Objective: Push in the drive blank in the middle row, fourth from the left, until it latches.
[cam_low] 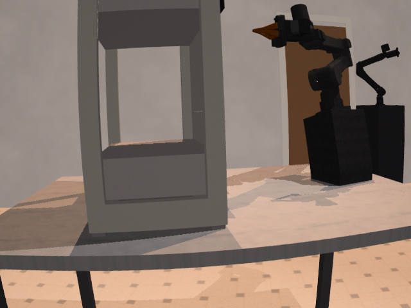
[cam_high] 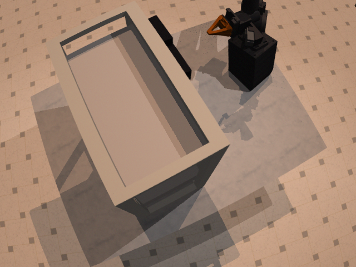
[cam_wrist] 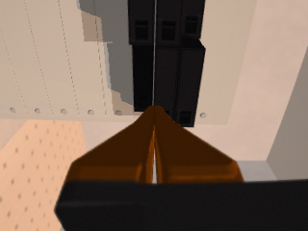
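Gripper (cam_low: 257,31) fingers closed on nothing, well apart from rack (cam_low: 212,99); an off-centre or high push on blanks (cam_wrist: 166,58) risks tipping or sliding it.

The arm (cam_low: 328,46) is matte black throughout, built of blocky, angular links with rounded joint housings; one housing carries a tiny white glint. A short black cylinder (cam_low: 299,12) caps the wrist. The hand (cam_wrist: 154,144) has two burnt-orange fingers, wedge-shaped and tapering to a point, each a hollow triangle seen from above, set in a black crossbar. The arm rises from a tall black square pedestal (cam_high: 252,69).
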Action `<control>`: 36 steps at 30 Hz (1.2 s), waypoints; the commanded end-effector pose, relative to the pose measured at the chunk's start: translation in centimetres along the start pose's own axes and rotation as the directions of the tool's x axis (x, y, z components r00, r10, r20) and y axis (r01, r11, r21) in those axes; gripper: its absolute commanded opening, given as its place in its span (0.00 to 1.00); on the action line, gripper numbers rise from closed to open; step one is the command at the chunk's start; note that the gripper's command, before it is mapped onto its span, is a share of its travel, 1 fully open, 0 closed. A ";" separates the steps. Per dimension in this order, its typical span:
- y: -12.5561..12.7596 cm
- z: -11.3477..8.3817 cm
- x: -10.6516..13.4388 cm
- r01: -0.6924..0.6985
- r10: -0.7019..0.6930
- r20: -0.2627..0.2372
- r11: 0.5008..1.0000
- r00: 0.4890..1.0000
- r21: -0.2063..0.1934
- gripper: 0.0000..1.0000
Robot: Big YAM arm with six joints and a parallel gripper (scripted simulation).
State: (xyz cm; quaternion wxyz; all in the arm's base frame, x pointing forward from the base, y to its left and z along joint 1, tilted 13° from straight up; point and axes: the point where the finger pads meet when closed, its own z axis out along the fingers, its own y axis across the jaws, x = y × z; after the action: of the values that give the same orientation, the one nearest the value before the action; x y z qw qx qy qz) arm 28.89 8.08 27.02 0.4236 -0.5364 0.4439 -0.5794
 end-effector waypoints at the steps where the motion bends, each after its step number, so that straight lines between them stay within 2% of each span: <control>1: -5.0 2.3 2.6 -0.079 0.082 -0.045 0.995 0.996 0.064 0.00; 16: -5.3 5.8 6.1 -0.064 0.067 -0.047 0.995 0.997 0.076 0.00; 30: -5.3 6.5 6.6 -0.057 0.061 -0.048 0.995 0.997 0.076 0.00; 36: -5.2 9.2 6.6 -0.056 0.060 -0.048 0.996 0.997 0.075 0.00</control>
State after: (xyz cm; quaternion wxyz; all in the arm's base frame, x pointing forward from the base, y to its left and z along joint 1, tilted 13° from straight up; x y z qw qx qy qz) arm 34.80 2.89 28.98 0.4283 -0.5273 0.4532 -0.5771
